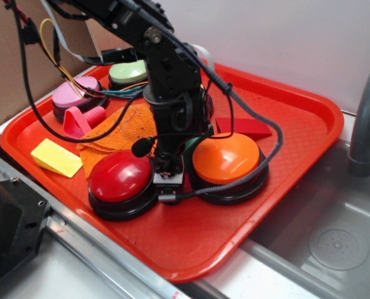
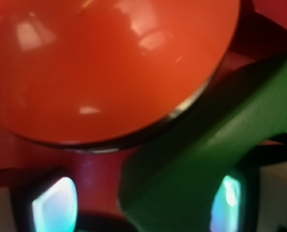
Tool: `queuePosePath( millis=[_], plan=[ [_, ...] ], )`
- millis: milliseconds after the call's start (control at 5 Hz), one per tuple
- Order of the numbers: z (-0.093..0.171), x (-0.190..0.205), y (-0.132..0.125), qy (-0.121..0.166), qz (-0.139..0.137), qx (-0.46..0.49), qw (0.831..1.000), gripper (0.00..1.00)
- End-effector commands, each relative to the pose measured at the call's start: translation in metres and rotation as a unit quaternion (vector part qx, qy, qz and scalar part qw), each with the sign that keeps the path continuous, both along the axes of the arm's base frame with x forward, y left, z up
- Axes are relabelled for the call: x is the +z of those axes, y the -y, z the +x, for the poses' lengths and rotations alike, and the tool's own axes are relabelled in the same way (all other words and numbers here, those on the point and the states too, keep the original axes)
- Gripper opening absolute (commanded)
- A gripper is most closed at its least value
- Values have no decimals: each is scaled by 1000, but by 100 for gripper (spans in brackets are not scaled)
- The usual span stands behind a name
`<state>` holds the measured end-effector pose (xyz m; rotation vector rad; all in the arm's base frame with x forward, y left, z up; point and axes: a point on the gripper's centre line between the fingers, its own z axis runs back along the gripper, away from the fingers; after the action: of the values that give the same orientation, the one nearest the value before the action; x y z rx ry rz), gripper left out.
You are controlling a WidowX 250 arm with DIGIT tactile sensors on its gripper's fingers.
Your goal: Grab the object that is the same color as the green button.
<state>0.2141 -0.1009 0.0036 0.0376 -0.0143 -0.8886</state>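
Note:
My gripper is lowered onto the red tray, in the gap between a red button and an orange button. In the wrist view the dark green block lies at a slant between my fingers, close against the right one, with bare tray showing between it and the left one. The jaws stand open around it. The orange button fills the view just ahead. From outside only a dark green sliver of the block shows beside my arm. The pale green button sits at the tray's back.
A pink button, a pink plastic piece, an orange cloth, a yellow wedge and a red wedge also lie on the tray. A metal sink and faucet stand to the right.

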Motion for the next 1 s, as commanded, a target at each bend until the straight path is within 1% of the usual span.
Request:
queuePosePath(
  millis=[0, 400, 600, 800],
  plan=[
    [7, 4, 0, 19, -19, 13, 1000, 0],
    [11, 15, -8, 17, -29, 47, 998, 0],
    [13, 42, -15, 27, -42, 95, 994, 0],
    [16, 79, -17, 57, -49, 121, 990, 0]
  ],
)
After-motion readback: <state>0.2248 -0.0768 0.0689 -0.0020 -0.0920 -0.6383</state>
